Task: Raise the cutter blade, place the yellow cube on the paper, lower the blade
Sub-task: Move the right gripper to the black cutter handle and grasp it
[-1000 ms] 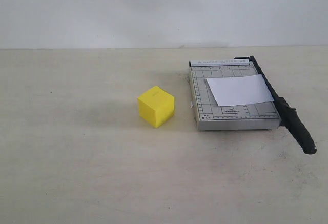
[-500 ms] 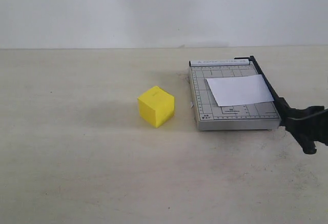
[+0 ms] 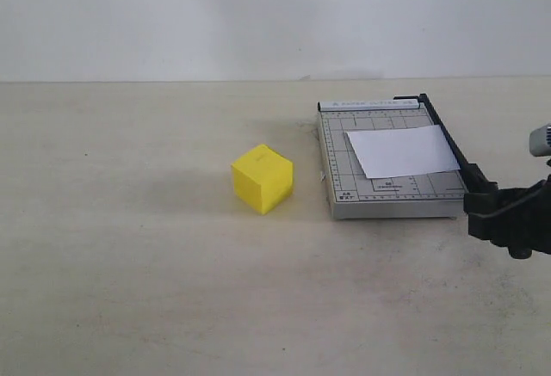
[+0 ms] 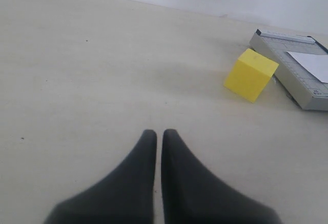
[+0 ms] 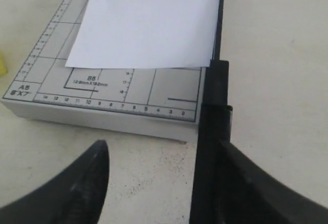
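I saw right fingers wide, cutter blade handle between them, long axis running away; left fingers closed.

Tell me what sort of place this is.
Probably a robot test bench, not a home or office: a bare beige table against a plain white wall, only a paper cutter and a yellow cube laid out as props, and a black right gripper in view.
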Controlling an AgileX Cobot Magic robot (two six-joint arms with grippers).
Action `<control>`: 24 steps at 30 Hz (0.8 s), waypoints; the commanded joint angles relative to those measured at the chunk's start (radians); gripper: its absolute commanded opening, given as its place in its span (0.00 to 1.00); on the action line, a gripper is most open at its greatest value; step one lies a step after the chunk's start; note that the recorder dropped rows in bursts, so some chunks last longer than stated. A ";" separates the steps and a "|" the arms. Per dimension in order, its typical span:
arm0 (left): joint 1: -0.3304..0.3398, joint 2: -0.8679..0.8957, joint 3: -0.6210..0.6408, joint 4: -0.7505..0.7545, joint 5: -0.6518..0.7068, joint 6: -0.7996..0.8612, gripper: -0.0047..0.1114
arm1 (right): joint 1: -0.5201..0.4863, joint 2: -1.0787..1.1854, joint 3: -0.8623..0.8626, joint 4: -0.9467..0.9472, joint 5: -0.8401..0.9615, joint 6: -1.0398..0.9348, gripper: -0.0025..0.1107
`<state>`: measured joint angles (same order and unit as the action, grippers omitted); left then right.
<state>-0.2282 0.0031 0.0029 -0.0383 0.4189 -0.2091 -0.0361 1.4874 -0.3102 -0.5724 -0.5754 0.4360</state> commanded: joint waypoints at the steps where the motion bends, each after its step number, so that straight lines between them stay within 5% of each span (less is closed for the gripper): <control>1: -0.003 -0.003 -0.003 0.003 -0.007 -0.006 0.08 | -0.003 -0.035 -0.006 -0.017 -0.126 -0.271 0.53; 6: -0.003 -0.003 -0.003 0.003 -0.007 -0.006 0.08 | -0.003 -0.061 -0.016 0.041 -0.126 -0.767 0.53; 16: -0.003 -0.003 -0.003 0.003 -0.007 -0.006 0.08 | -0.005 -0.055 -0.017 0.929 -0.088 -0.550 0.53; 24: -0.003 -0.003 -0.003 0.003 -0.007 -0.006 0.08 | -0.001 -0.049 -0.080 0.534 0.230 -0.292 0.53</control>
<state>-0.2282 0.0031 0.0029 -0.0383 0.4189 -0.2091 -0.0388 1.4503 -0.3546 0.1339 -0.4529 0.0176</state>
